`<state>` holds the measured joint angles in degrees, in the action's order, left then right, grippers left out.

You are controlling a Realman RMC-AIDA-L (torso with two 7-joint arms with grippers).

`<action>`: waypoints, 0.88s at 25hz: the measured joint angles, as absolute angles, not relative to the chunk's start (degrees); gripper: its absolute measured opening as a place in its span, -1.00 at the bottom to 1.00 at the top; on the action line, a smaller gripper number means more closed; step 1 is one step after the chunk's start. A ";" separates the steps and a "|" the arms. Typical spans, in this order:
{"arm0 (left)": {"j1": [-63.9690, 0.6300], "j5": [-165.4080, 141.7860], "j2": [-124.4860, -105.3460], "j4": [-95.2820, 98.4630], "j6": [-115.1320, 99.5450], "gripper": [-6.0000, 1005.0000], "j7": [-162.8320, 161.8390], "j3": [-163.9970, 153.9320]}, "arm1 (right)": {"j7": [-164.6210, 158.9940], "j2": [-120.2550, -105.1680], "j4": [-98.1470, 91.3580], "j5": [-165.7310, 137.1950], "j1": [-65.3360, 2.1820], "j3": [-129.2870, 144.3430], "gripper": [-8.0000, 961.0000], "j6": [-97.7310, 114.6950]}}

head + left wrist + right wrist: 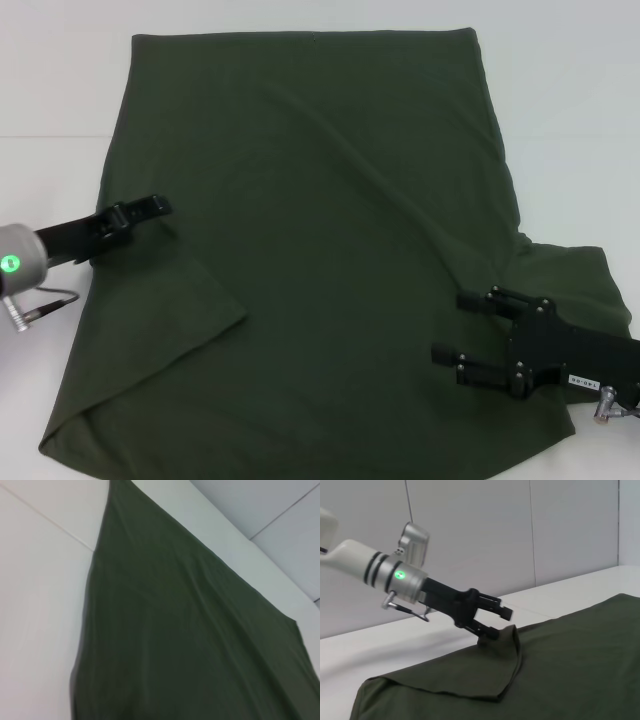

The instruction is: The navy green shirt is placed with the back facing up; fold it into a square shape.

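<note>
Across the white table (50, 90) lay the navy green shirt (320, 250), spread flat with its plain side up and covering most of the surface in front of us. Its left sleeve had been turned inward, forming a triangular flap (190, 290) that rested on top of the body of the shirt, with a point of cloth jutting toward the middle. On the right side the other sleeve (575, 280) was spread outward, flat on the table.

Our left gripper (150, 208) sat at the shirt's left edge, right at the top of the folded flap. From the right wrist view we saw its fingers (492, 611) parted, the lower one touching the raised corner of cloth (512, 635) while the upper one stood clear above it, so the pincer was open and gripped nothing.

Our right gripper (462, 328) hovered over the shirt's right portion, just beside the spread sleeve, pointing toward the middle of the garment. Its two fingers (478, 302) stood well apart with nothing between them, so it too was open. The left wrist view showed only the shirt's cloth (190, 640) stretching away over the table.
</note>
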<state>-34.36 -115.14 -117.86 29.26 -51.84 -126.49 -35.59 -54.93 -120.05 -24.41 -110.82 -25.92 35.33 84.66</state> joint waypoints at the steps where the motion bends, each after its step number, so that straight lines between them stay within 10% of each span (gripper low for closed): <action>1: -35.07 -115.14 -118.32 28.86 -49.88 0.75 -125.98 -35.89 | -54.93 -120.06 -24.38 -110.82 -25.92 35.33 0.71 84.66; 22: -31.68 -106.21 -121.60 34.19 -58.74 0.75 -111.66 -36.34 | -54.93 -120.06 -24.34 -110.83 -25.75 35.33 0.71 85.01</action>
